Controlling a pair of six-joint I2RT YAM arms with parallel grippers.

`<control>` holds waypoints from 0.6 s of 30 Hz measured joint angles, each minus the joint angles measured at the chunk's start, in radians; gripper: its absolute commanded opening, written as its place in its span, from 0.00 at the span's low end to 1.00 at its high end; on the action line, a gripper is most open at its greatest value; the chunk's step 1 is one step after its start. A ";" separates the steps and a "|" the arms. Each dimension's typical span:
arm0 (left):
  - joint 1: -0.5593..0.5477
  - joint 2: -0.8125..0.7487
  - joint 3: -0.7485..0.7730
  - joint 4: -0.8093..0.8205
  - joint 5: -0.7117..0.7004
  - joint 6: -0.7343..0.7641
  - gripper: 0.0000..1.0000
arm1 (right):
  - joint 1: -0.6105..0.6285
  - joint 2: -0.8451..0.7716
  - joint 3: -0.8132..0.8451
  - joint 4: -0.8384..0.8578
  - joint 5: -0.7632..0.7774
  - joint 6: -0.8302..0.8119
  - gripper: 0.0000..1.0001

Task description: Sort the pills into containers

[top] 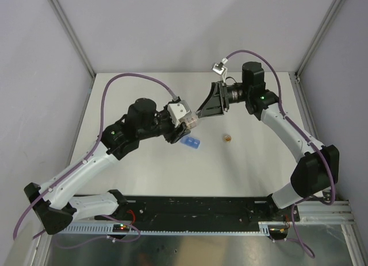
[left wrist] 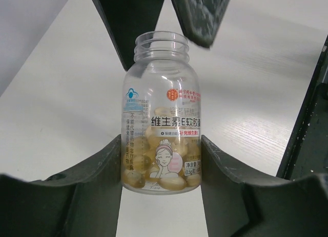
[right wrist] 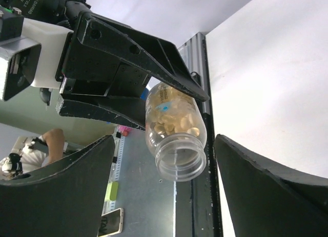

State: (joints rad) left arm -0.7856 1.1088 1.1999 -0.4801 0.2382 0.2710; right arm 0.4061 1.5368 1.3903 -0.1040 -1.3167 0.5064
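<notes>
Gripped uncapped bottle (left wrist: 161, 114) in left jaws; showed right jaws wide apart, empty. Judged pill box (top: 191, 143) filling not yet begun.

Robotics lab, bench test cell. White tabletop (top: 144, 168) boxed in by plain pale panels (top: 34, 59) on aluminium posts (top: 69, 30). Two arms (top: 92, 162) bolted to a slotted metal rail (top: 190, 228), purple cables (top: 132, 79) looped over them. Right wrist view, below and past the left end effector (right wrist: 174, 113): grey metal surface (right wrist: 143, 196), a phone (right wrist: 111, 222) on it, a person (right wrist: 48, 142) in the background.
</notes>
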 measured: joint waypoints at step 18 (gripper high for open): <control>0.074 -0.085 -0.166 0.060 0.002 -0.008 0.00 | -0.076 -0.024 0.039 -0.380 0.230 -0.438 0.83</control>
State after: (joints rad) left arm -0.7113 1.0237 1.0344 -0.4206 0.2401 0.2626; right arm 0.3305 1.5124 1.4292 -0.4835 -1.0866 0.0681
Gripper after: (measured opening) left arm 0.569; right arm 0.849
